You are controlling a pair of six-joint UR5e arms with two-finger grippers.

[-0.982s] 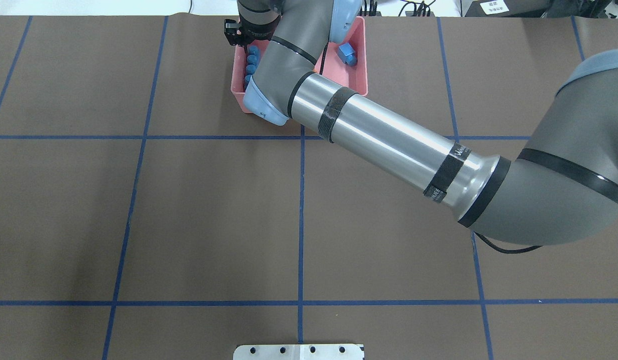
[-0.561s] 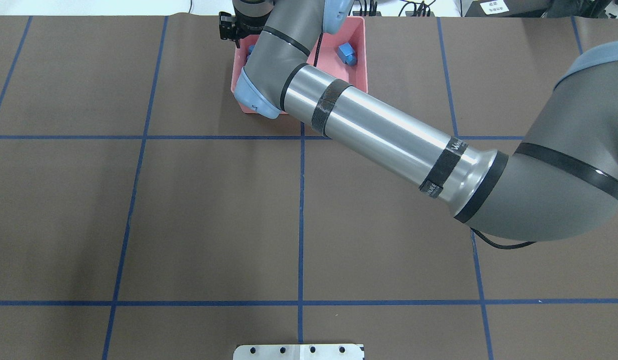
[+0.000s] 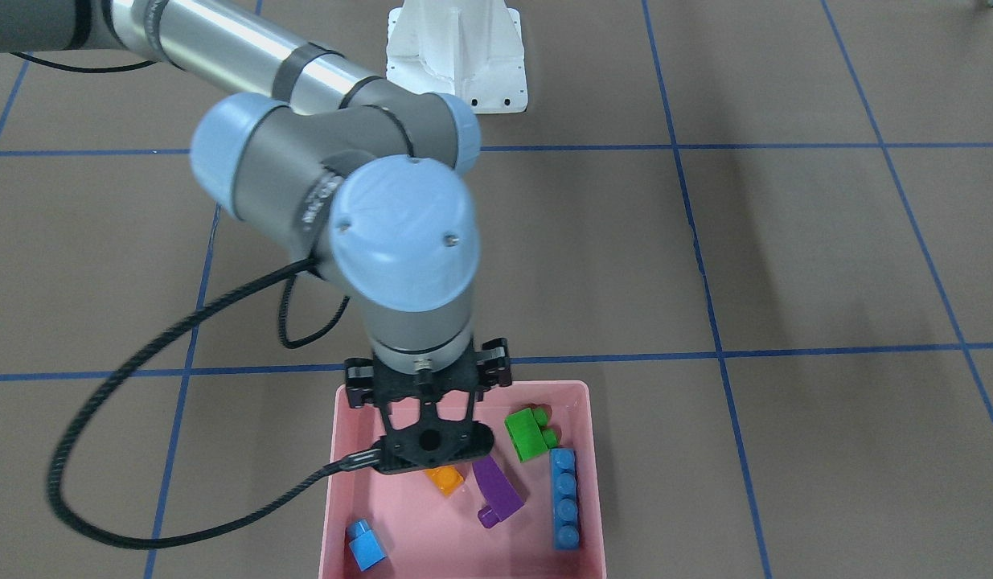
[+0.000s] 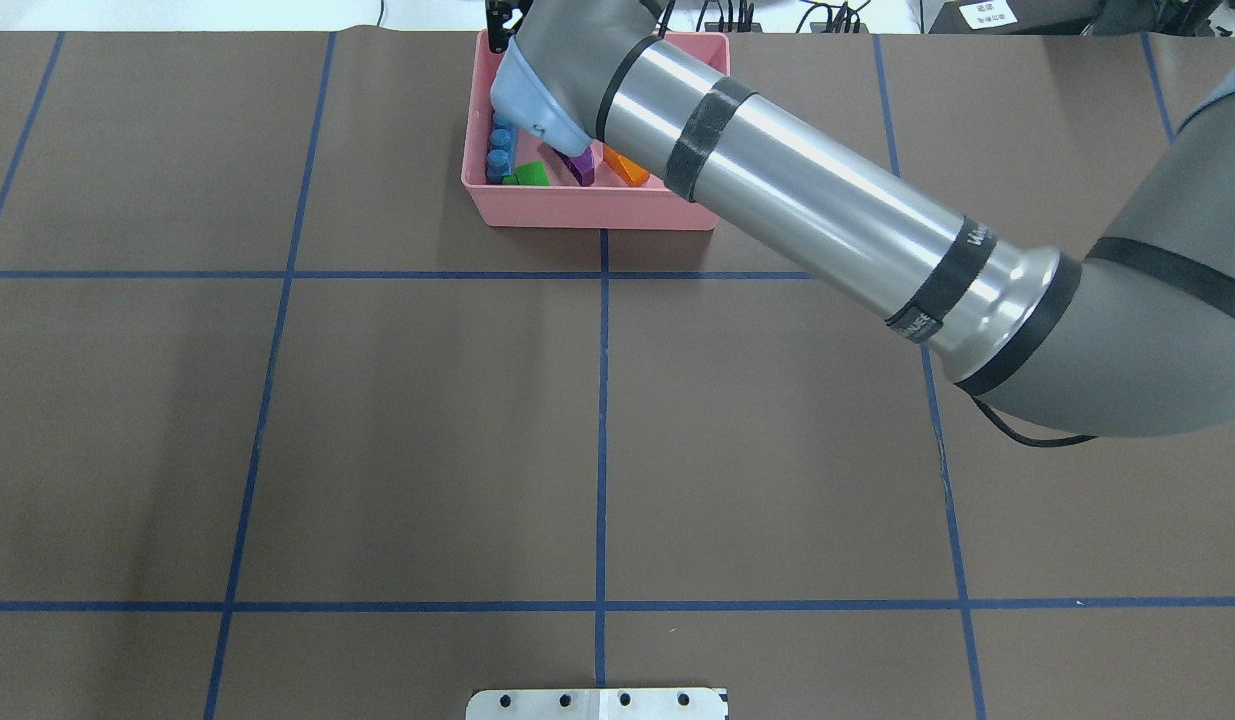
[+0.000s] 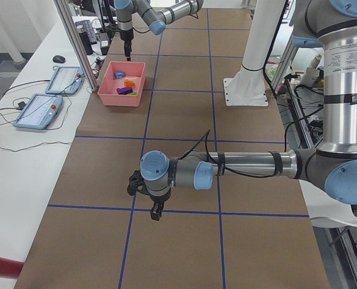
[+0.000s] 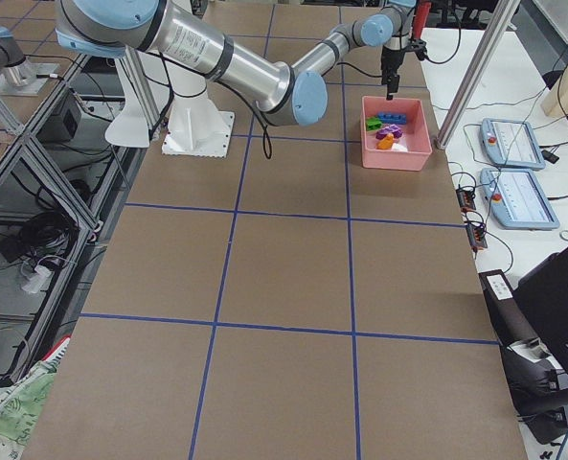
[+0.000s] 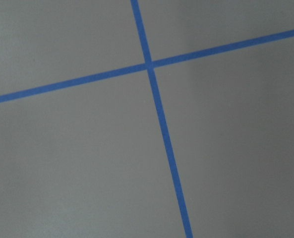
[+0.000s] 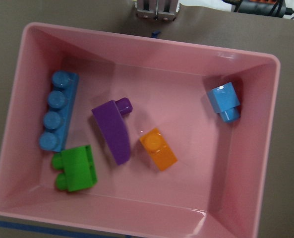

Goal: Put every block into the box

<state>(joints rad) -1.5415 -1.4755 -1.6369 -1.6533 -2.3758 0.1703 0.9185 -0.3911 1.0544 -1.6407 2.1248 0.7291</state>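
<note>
The pink box (image 8: 265,148) holds all five blocks: the long blue (image 8: 57,118), green (image 8: 77,168), purple wedge (image 8: 112,131), orange (image 8: 158,148) and small blue (image 8: 225,100). My right gripper (image 8: 156,11) hangs above the box's far rim, open and empty. In the front-facing view it (image 3: 429,442) is over the box (image 3: 432,531), with orange (image 3: 446,480) and purple (image 3: 498,489) just beyond it. My left gripper (image 5: 156,212) hovers low over bare table far from the box (image 5: 123,90). I cannot tell whether it is open or shut.
The white robot base (image 3: 456,56) stands at the table's near-robot edge. Two tablets (image 5: 40,111) and a metal post (image 5: 76,42) lie just beyond the box on the side table. Blue tape lines (image 7: 156,109) cross the brown table.
My right arm has lifted and swung toward the far edge of the box. It has uncovered the green, purple and orange blocks that it hid before.
</note>
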